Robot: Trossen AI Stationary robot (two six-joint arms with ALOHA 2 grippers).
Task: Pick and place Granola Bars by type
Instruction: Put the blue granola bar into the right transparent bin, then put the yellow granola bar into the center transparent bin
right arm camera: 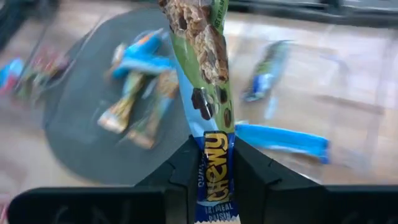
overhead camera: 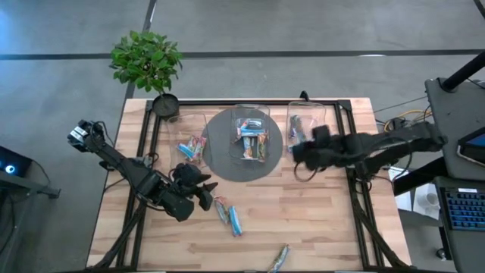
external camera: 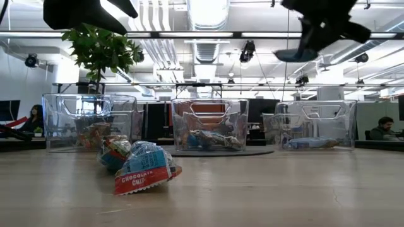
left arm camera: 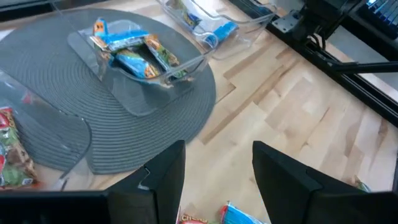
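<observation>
Right wrist view: right end effector (right arm camera: pixel 214 165) clamped on a green-and-blue bar (right arm camera: pixel 208 68), held upright between the fingers. High view: same end effector (overhead camera: pixel 303 152) right of centre, by the right bin (overhead camera: pixel 307 114). Left end effector (overhead camera: pixel 198 189) at lower left, fingers apart, holding nothing, over bare desk (overhead camera: pixel 318 227). Loose bars (overhead camera: pixel 229 216) just right of it; more in the centre bin (overhead camera: pixel 252 135) on the grey mat (overhead camera: pixel 220 155).

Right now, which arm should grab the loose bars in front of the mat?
Left. Its open gripper hovers right beside the loose bars. The right gripper already holds a bar near the right bin.
</observation>
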